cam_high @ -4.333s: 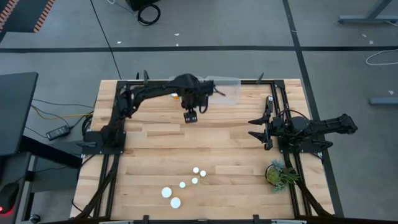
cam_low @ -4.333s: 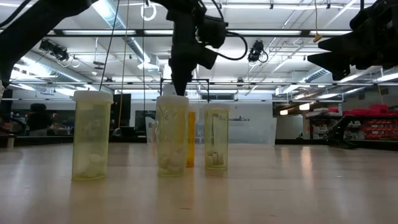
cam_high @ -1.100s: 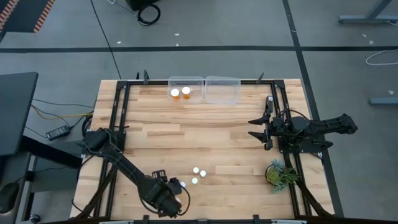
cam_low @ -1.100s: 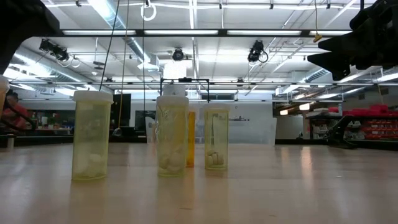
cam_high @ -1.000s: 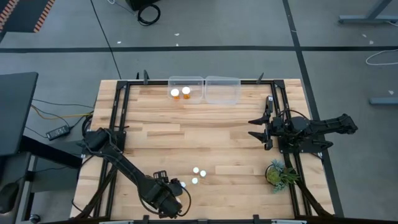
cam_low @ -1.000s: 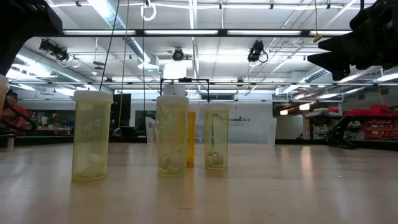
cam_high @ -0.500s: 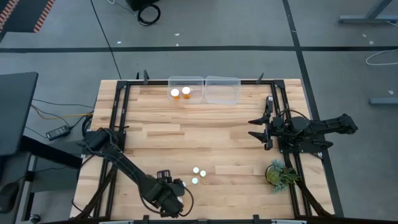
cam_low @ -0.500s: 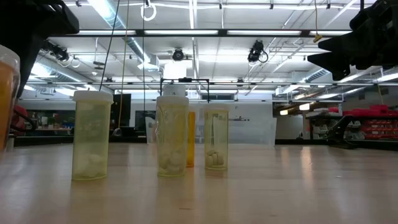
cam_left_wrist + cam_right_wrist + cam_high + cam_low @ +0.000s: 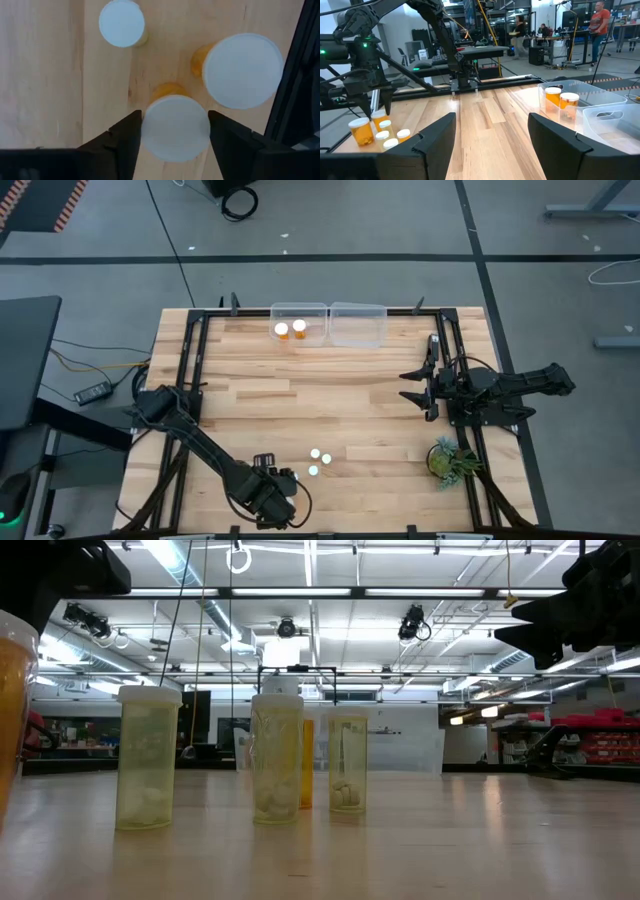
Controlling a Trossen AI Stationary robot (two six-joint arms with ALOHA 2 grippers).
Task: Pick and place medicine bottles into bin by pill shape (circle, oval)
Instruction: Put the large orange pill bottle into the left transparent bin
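Over the last few seconds we have brought our left arm from the clear plastic bins (image 9: 328,325) at the top centre of the high view down to the cluster of amber, white-capped medicine bottles near the bottom edge, and in the past second the left gripper (image 9: 175,131) has been narrowing around one of them. We read that as the start of the next pick. In the left wrist view our two dark fingers (image 9: 125,137) flank the round white cap of the chosen amber bottle (image 9: 175,127) at lower centre of the frame; they look close against its sides, but we cannot tell whether the squeeze is firm yet. A larger-capped amber bottle (image 9: 242,70) stands just beside it at upper right, and a smaller-capped one (image 9: 122,23) sits apart at upper left. Two orange bottles (image 9: 291,329) already stand in the left-hand bin. Our right gripper (image 9: 415,385) waits at the right of the table, fingers spread, holding nothing.
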